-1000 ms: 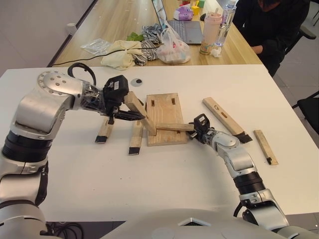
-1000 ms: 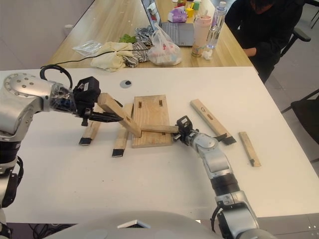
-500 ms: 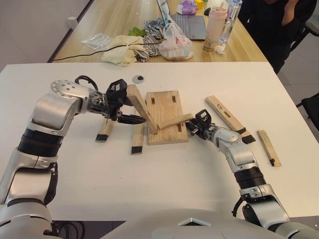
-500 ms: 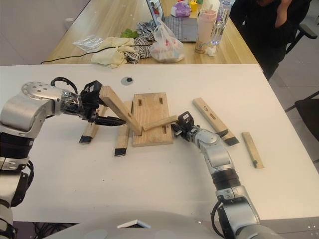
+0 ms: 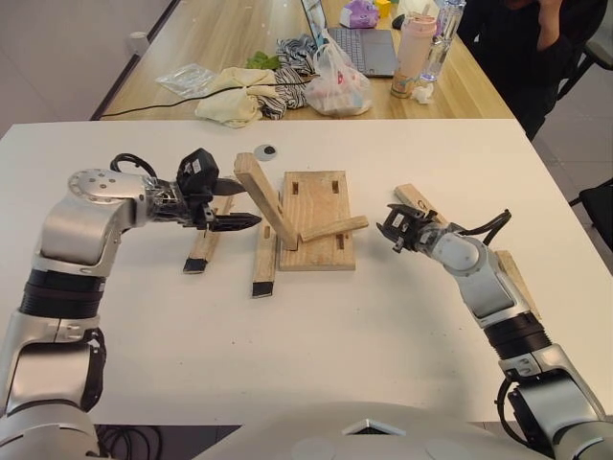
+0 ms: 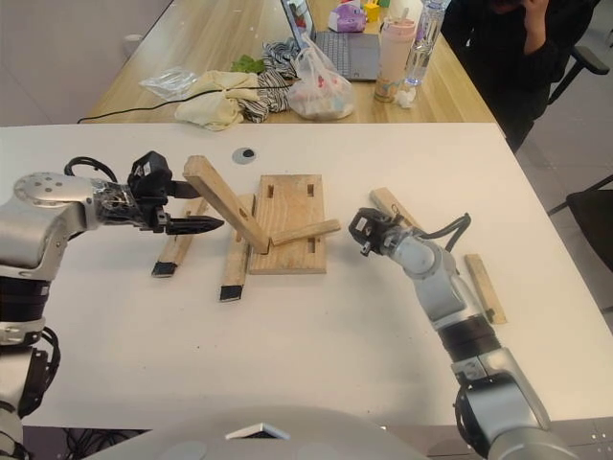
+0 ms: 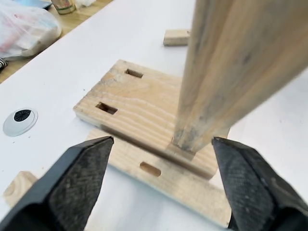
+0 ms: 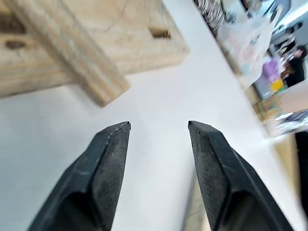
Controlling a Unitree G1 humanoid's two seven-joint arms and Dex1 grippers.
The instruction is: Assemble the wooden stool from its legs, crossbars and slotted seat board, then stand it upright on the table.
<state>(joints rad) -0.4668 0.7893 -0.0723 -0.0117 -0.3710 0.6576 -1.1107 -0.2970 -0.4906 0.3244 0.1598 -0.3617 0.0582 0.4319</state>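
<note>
The slotted seat board (image 5: 326, 196) lies flat mid-table. One leg (image 5: 261, 196) stands tilted in it near its left edge. A crossbar (image 5: 335, 230) runs from the leg's foot across the board. My left gripper (image 5: 244, 201) is open just left of that leg, its fingers (image 7: 82, 183) wide apart with nothing between them. My right gripper (image 5: 395, 230) is open too, a little right of the crossbar's free end (image 8: 103, 89). Two more legs (image 5: 203, 247) (image 5: 263, 266) lie left of the board. Another leg (image 5: 414, 196) and a short bar (image 5: 517, 278) lie at the right.
A round cable grommet (image 5: 264, 151) sits in the table behind the board. The wooden table beyond holds bags (image 5: 335, 86), cloth, a laptop and bottles (image 5: 407, 53). The white table's front half is bare.
My right gripper has let go of the crossbar and drawn back to the right. My left gripper has released the leg and pulled back left. The leg stays tilted in the board.
</note>
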